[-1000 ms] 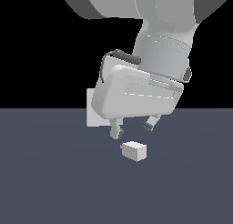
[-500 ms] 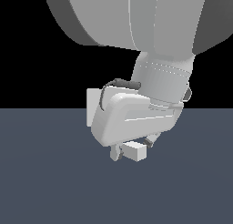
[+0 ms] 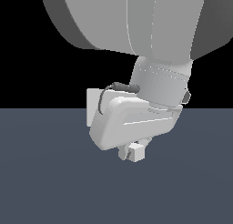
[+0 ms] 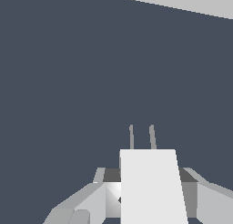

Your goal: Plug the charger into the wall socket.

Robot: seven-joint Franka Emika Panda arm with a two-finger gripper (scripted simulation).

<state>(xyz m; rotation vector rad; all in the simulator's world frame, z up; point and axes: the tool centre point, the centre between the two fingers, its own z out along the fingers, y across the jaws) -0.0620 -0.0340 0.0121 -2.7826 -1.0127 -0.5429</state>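
The charger (image 3: 136,151) is a small white block on the dark floor, directly under my hand. My gripper (image 3: 132,153) has come down around it, and one finger (image 3: 122,152) presses against the side of the block towards the exterior view's left; the other finger is partly hidden behind the block. In the wrist view the charger (image 4: 150,186) sits between both fingers (image 4: 107,196), with its two thin prongs (image 4: 141,136) pointing away from the hand. The wall socket (image 3: 93,104) is a flat white upright plate, mostly hidden behind my hand, and its holes are not visible.
Dark grey floor (image 3: 50,182) spreads all around. The large arm links (image 3: 136,22) fill the upper part of the exterior view. A pale band (image 4: 182,2) crosses the far corner of the wrist view; I cannot tell what it is.
The hand has dropped from above the charger down onto it. The fingers have moved in against the block. The charger has been turned on the floor.
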